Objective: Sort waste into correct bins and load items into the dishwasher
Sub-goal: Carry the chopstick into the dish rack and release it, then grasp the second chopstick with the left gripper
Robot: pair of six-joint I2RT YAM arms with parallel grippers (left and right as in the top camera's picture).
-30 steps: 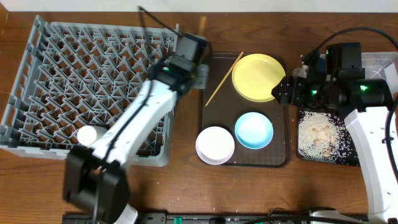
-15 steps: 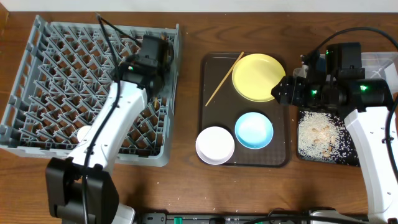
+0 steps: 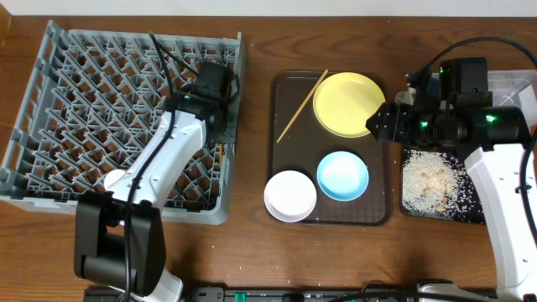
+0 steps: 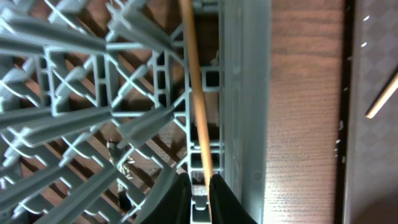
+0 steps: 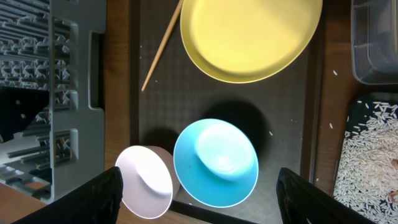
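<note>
My left gripper (image 3: 220,126) is nearly shut and empty above a wooden chopstick (image 4: 194,93) that lies inside the right edge of the grey dish rack (image 3: 84,101); the jaws (image 4: 199,190) are above its lower end. The second chopstick (image 3: 302,106) lies on the brown serving tray beside the yellow plate (image 3: 348,102). The light blue bowl (image 3: 342,175) and white bowl (image 3: 290,195) stand on that tray. The white cup (image 3: 117,181) is in the rack. My right gripper (image 3: 377,122) is open and empty by the plate's right rim. The wrapper and paper piece are out of view.
The dark brown serving tray (image 3: 285,151) lies between the rack and the bins. The black tray (image 3: 478,210) holds rice scraps (image 3: 432,180) at the right. The clear tub (image 3: 513,82) stands behind it. A few rice grains lie on the table near the front edge.
My left arm carried the chopstick from the serving tray's left edge to over the rack, then settled at the rack's right edge. The right arm has not moved.
</note>
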